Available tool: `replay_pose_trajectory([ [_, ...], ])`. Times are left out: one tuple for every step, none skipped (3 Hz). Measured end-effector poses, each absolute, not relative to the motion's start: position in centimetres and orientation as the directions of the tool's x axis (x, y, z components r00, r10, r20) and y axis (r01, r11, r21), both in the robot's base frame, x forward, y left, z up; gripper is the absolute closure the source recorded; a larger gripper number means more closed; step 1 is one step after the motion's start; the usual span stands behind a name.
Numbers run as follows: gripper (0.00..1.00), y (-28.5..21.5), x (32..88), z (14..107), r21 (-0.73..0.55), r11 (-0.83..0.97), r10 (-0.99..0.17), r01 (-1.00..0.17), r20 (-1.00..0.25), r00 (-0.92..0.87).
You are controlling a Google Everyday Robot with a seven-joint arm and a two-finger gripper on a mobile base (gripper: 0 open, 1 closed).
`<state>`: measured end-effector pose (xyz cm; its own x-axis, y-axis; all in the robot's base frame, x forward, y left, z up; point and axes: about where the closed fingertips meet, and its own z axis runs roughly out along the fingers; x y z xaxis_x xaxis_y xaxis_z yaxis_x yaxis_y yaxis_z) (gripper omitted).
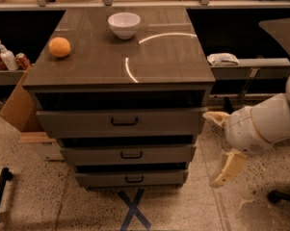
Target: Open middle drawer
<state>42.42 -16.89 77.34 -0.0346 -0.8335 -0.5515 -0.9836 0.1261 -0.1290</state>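
The middle drawer [91,155], a wide, shallow grey-brown front with a small black bar handle [131,154] at its centre, sits between the taller top drawer [77,122] and the short bottom drawer [101,179] of the grey-brown cabinet. Its front looks pushed in or close to it. None of its inside shows, so I cannot tell what it holds.

The pincer [211,149] hangs low, just beside the cabinet's right side and apart from it, at about the height of the middle drawer. It is released, with its two cream fingers [230,166] spread wide and grasping nothing. I judge the reach to the handle as just begun. The next move calls for swinging the pincer round to the cabinet's front, lining it up on that middle bar and not the one above or below, closing on it and pulling straight out.

On the glossy tabletop [159,66] a round white bowl [124,24] stands near the back, with nothing showing in it. An orange fruit [59,47] lies well apart, toward the left edge. On the shelf to the left stand a white pump bottle [8,59] and red cans [22,60], and a brown cardboard box [14,110] leans against the cabinet's side.
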Motion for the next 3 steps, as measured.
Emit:
replay_pose_trajectory([
  [0.00, -16.1, 44.4, 68.8, -0.111, 0.088, -0.801, -0.990, -0.598, -0.004],
  [0.00, -15.0, 45.0, 61.1, -0.035, 0.073, -0.763, -0.997, -0.646, -0.033],
  [0.00, -15.0, 45.0, 61.1, -0.035, 0.073, -0.763, -0.997, -0.645, -0.033],
])
